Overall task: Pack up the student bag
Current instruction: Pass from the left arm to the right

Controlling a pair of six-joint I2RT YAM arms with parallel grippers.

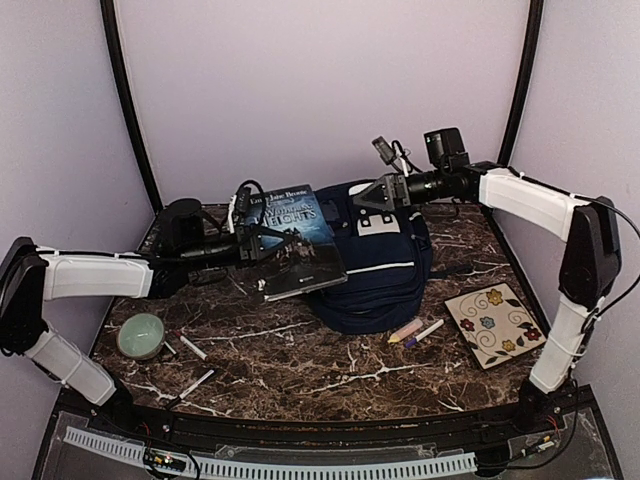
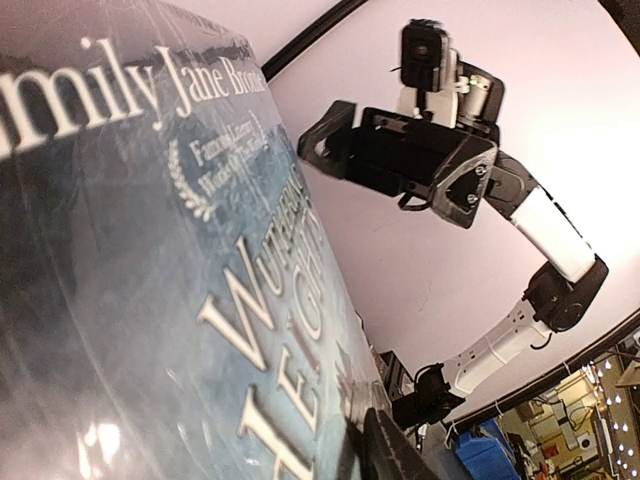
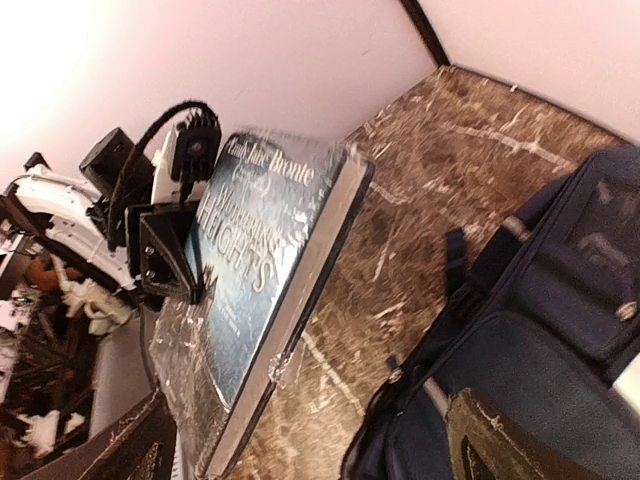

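Here, closest to the arm bases, two white sticks [image 1: 192, 347] are seen lying on the marbled desk [image 1: 300, 365], below the left tool [image 1: 250, 240] and nearer the bases than it, with a round pale-green dish [image 1: 140, 335] just beside them. On the other side, a flowered tile [image 1: 493, 323] is laid flat, below the right tool [image 1: 375, 192] and out toward that arm's base. A pink stick [image 1: 405, 331] and a white marker [image 1: 428, 331] are found between the tile and the student bag [image 1: 375, 280]. The student bag is set on the desk between the two tools, directly under the right tool and just beside the left one, its navy fabric and white stripe turned upward. A plastic-wrapped book [image 1: 295, 240] is gripped by its edge in the left tool, tilted and clear of the desk; whether its lower corner touches the bag cannot be told. The right tool is spread wide with nothing between its jaws, above the bag's far end.
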